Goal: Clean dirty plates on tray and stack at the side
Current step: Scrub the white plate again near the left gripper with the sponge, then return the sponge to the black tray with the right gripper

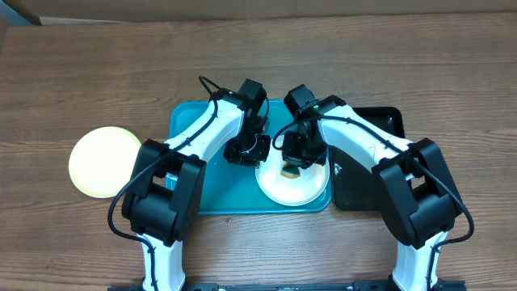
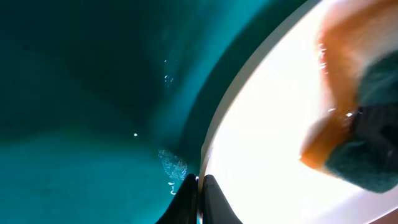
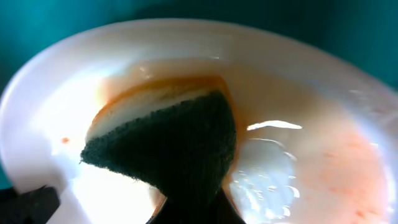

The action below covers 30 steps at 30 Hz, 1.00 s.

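A white plate with orange-red smears lies at the right end of the turquoise tray. My left gripper is shut on the plate's left rim. My right gripper is shut on a sponge, dark green over yellow, pressed into the plate's well; the sponge and smeared plate fill the right wrist view. A pale yellow-green plate lies on the table left of the tray. A third plate is not in view.
A narrow black tray sits right of the turquoise tray, under my right arm. Brown wooden table lies all around. Both arms cross over the tray's middle.
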Each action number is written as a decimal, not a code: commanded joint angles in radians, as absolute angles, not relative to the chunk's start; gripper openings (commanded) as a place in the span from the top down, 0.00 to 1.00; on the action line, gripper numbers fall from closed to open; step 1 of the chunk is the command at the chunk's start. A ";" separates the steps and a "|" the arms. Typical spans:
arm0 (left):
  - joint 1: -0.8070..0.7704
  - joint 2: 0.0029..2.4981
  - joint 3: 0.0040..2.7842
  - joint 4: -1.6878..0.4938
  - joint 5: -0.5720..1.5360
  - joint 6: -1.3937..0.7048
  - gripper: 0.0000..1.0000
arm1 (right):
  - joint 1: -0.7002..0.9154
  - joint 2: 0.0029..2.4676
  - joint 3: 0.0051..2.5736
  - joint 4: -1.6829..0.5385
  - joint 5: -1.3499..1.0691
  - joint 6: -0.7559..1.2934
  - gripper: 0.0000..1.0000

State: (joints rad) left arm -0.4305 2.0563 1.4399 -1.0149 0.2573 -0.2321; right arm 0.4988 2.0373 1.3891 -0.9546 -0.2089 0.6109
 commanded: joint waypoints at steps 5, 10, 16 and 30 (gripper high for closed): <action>-0.438 2.066 1.437 -1.032 0.202 -0.260 0.96 | 0.408 2.049 1.377 -1.064 -0.079 0.570 0.96; -0.435 2.066 1.437 -1.035 0.175 -0.300 0.96 | 0.392 2.049 1.377 -1.154 -0.062 0.530 0.96; -0.397 2.057 1.438 -1.032 0.168 -0.348 0.96 | 0.414 2.046 1.377 -1.168 -0.083 0.413 0.96; -0.347 1.826 1.438 -1.052 -0.027 -0.353 0.96 | 0.313 1.677 1.377 -1.074 -0.150 0.395 0.96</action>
